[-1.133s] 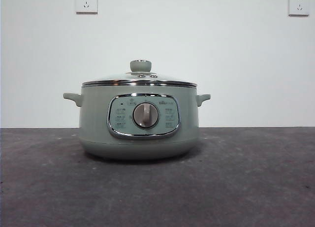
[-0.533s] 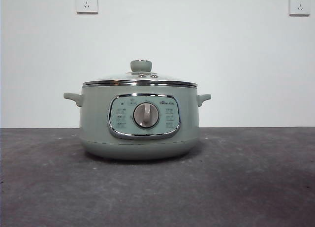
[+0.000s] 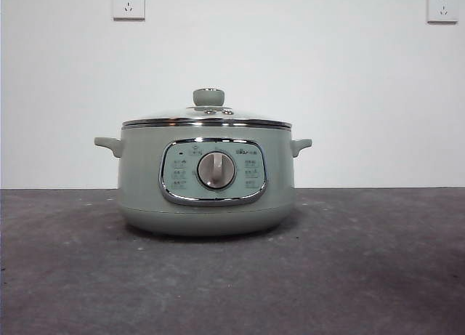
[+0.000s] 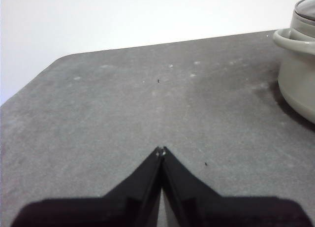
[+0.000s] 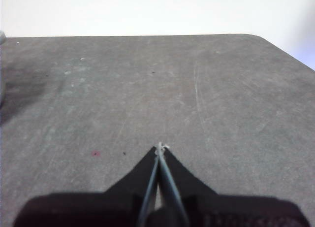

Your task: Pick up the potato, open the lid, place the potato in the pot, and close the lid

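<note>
The pot (image 3: 207,179) sits on the dark grey table (image 3: 378,277) with the glass lid (image 3: 207,117) seated on its rim, green knob (image 3: 208,97) on top. I see no potato in any view. My left gripper (image 4: 161,150) hovers over bare table, jaws pressed together at the tips, holding nothing, the pot off to one side. My right gripper (image 5: 160,147) is likewise pinched closed and empty above bare tabletop.

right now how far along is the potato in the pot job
Cannot tell if it has begun or is done: the lid sits closed on the pot, and no potato shows in any view. Left gripper and right gripper are shut, holding nothing, over bare table.
</note>
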Robot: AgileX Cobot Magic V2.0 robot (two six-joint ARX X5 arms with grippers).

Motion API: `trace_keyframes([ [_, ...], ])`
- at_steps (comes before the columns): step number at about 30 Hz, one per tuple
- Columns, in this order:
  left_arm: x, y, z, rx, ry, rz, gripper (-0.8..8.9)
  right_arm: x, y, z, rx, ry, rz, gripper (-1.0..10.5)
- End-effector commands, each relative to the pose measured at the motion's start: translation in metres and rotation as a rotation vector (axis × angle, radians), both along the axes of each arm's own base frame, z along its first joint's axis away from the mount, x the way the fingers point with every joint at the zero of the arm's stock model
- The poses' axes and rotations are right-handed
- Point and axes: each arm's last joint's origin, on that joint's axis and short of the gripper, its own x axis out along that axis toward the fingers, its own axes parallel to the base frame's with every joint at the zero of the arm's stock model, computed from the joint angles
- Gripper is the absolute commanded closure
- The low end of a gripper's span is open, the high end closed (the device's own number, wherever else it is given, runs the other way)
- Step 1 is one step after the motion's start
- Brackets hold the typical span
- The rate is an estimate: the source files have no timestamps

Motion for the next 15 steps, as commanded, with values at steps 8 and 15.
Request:
trace_keyframes([
  [8, 0.0007, 0.0003, -0.0027, -0.007, 0.001, 0.004, 8.16, 0.0006, 0.0031, -0.0027, 0.003, 0.001, 0.044, 9.5],
  [15, 0.0006, 0.0003, -0.0028, -0.007, 0.002, 0.004, 8.16, 0.0007, 0.0030, -0.0028, 0.003, 0.001, 0.041, 9.5],
])
